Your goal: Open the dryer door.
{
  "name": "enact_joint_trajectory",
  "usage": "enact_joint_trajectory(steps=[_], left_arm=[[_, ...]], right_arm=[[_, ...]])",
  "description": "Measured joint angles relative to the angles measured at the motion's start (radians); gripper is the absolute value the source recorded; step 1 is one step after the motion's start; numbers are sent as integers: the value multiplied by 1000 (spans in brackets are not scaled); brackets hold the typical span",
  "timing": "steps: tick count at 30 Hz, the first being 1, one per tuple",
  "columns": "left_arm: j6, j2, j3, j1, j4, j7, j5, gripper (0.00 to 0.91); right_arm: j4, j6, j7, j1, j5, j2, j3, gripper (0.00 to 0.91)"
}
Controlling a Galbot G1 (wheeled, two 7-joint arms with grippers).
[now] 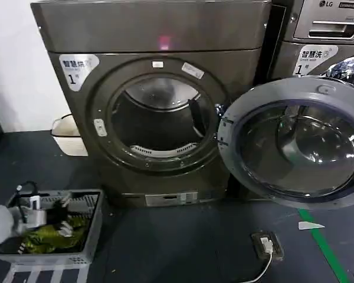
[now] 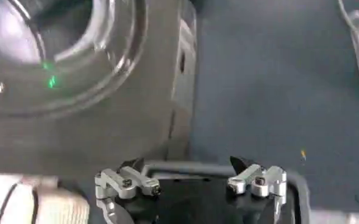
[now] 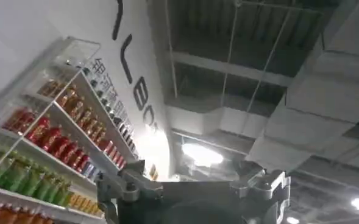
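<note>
Fingers (image 2: 127, 182) of left gripper (image 2: 191, 184): apart, nothing between them. Low over grey basket (image 1: 91, 236) at near left corner of floor (image 1: 183, 247), dryer front just beyond.

Right gripper (image 3: 194, 190): turned upward toward ceiling and a shelf of bottles, fingers apart, empty. Looks parked, well away from the work.

Dryer door (image 1: 295, 141): swung wide on its hinge at right side of drum opening (image 1: 159, 124). Grey inner rim and dark glass facing out. Standing in front of LG machine (image 1: 330, 23), overlapping that machine's own door. Drum fully exposed; inside looks empty, though depth hard to read.

Judgement: task effectively done as things lie. Step in hand most likely a clean finish, not another pull.

Notes for doing it well:
- Leave door alone unless wider swing needed; close to full travel by the look of it.
- If a nudge is wanted, press on grey rim near free edge, far from hinge, slow and light. No forcing past the stop.
- Keep fingers off the glass.
- Lift left gripper straight up before any sideways move; basket wall close underneath.
- Mind cable and plug (image 1: 266, 244) on floor toward near right.

Risk: rebound of door toward closing if bumped.
</note>
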Motion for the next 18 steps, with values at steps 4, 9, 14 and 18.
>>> enact_joint_trajectory(steps=[4,9,14,18], left_arm=[[-55,46,10,1,49,58,64,907],[-75,104,23,1,91,76,89,907],[-81,123,41,9,124,79,111,907],[-90,129,42,8,142,93,146,907]], right_arm=[[-10,0,0,-8,-1,-8,8,907],[-5,-1,0,-4,-1,-5,0,907],[-5,0,0,-8,0,-4,6,907],[2,-1,0,-8,0,-2,6,907]])
